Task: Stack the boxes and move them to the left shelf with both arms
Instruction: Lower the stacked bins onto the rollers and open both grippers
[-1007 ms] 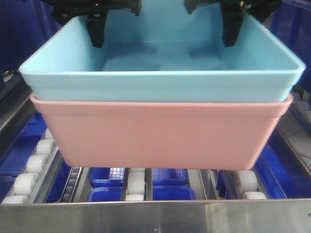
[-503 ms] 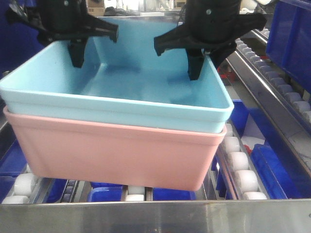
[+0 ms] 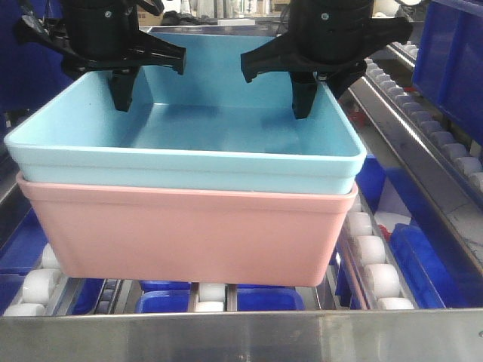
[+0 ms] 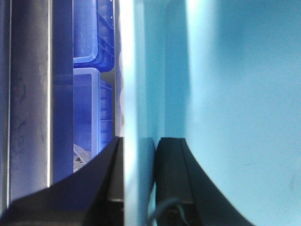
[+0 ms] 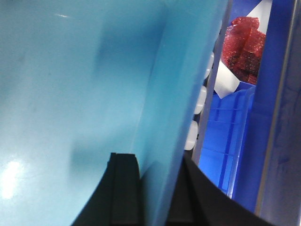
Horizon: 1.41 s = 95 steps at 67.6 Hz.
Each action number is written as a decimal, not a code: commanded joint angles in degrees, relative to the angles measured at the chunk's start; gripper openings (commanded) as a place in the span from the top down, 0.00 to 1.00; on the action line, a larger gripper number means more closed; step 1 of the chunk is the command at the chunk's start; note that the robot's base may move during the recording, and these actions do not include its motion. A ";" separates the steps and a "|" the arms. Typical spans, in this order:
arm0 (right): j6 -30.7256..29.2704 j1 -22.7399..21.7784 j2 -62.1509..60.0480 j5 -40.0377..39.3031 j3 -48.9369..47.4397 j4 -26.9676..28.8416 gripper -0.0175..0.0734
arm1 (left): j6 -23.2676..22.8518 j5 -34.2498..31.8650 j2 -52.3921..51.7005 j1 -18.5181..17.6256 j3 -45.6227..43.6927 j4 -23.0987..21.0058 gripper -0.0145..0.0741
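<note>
The sky-blue tub (image 3: 226, 136) sits nested in the salmon-pink tub (image 3: 189, 234). The stack is level over the left shelf's white rollers (image 3: 373, 275), just behind the steel front bar (image 3: 241, 335); whether it rests on them I cannot tell. My left gripper (image 3: 113, 98) is shut on the blue tub's left wall, one finger inside and one outside, as the left wrist view (image 4: 139, 155) shows. My right gripper (image 3: 317, 98) is shut on the right wall in the same way, as the right wrist view (image 5: 155, 183) shows. The blue tub fills much of both wrist views (image 4: 235, 94) (image 5: 70, 70).
Dark blue storage bins (image 3: 219, 298) lie below the rollers, and another (image 3: 453, 53) stands at the upper right. A second roller lane (image 3: 445, 147) runs along the right. A red bag (image 5: 242, 42) lies in a bin beside the right wall.
The stack moved away from the camera and down toward the rollers, then levelled out and shifted slightly right. Both grippers kept their hold on the blue tub's walls.
</note>
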 commanded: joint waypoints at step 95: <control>-1.44 1.37 -14.76 7.36 -6.23 -0.39 0.16 | 14.12 18.22 -8.36 -2.62 -13.52 -9.43 0.31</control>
